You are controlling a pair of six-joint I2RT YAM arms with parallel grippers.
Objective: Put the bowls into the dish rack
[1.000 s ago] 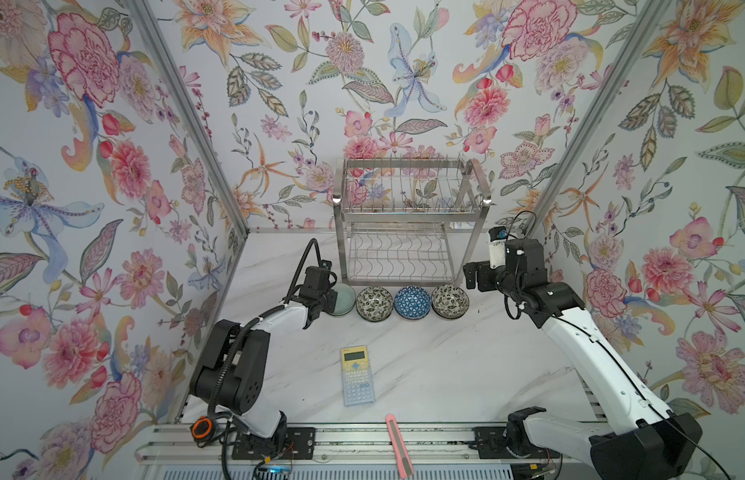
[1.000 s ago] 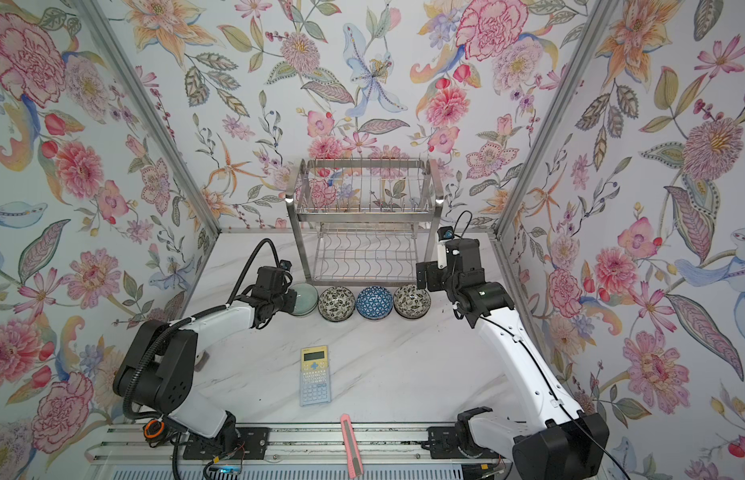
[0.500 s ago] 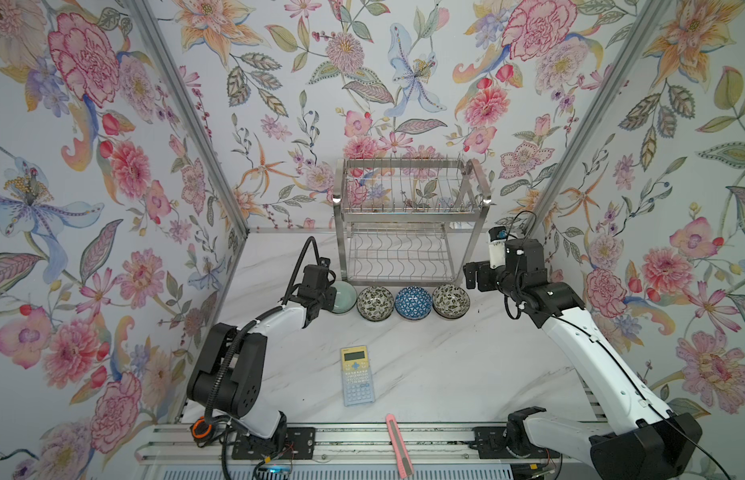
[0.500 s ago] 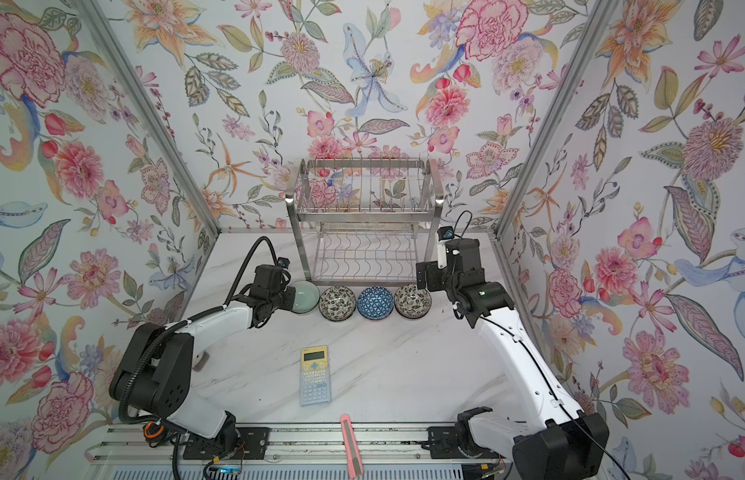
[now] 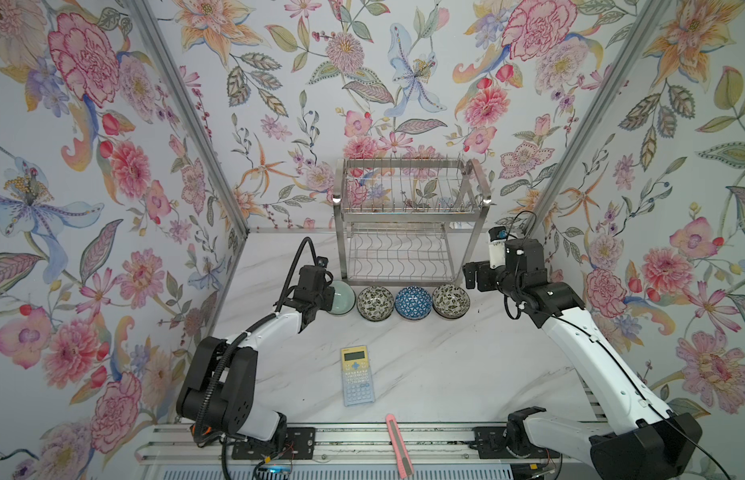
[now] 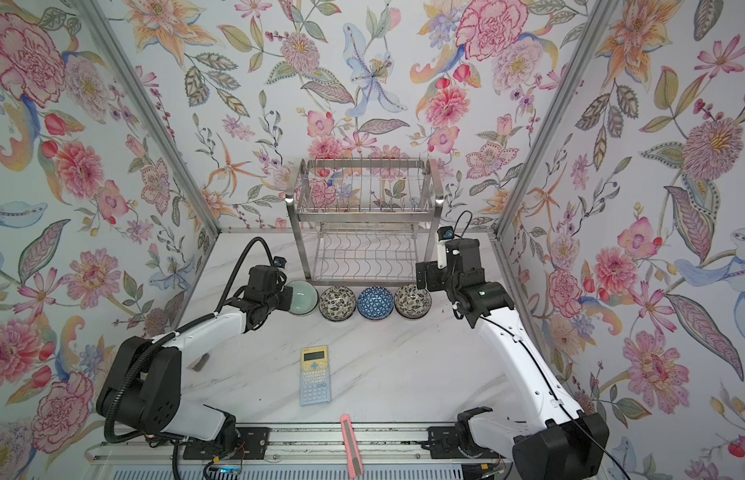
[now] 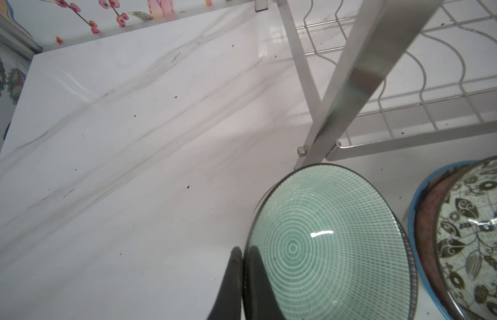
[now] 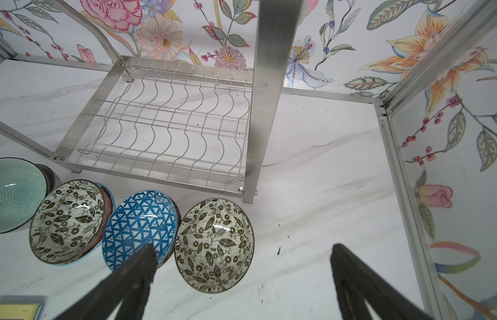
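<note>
— Right, left side first: how does the left gripper (image 7: 243, 260) stand?
— Pinched together on the rim of the celadon bowl (image 7: 325, 249), one finger inside the rim and one outside. In both top views the grip is at the bowl's 9 o'clock edge.
— Bowl position?
— It is at the 9 o'clock end of a row of four on the worktop (image 5: 466, 365), just beside the front left leg of the dish rack (image 5: 404, 212). Cannot tell whether it is lifted.
— Rest of the row?
— Toward 3 o'clock: floral bowl (image 5: 375, 303), blue triangle bowl (image 5: 413, 302), second floral bowl (image 5: 450, 300), rim beside rim. All sit outside the rack's front edge; the rack stands at 12 o'clock of the row, by the back wall.
— Right gripper (image 8: 241, 250)?
— Fingers wide apart, nothing between them. It hovers at 3 o'clock of the second floral bowl, near the rack's right front leg.
— Open room?
— Bare marble runs from 6 o'clock of the row to the calculator (image 5: 357, 376). The box cutter (image 5: 398, 444) lies across the rail at the 6 o'clock edge. There is a wide strip at 9 o'clock of the rack and a narrower one at 3 o'clock.
</note>
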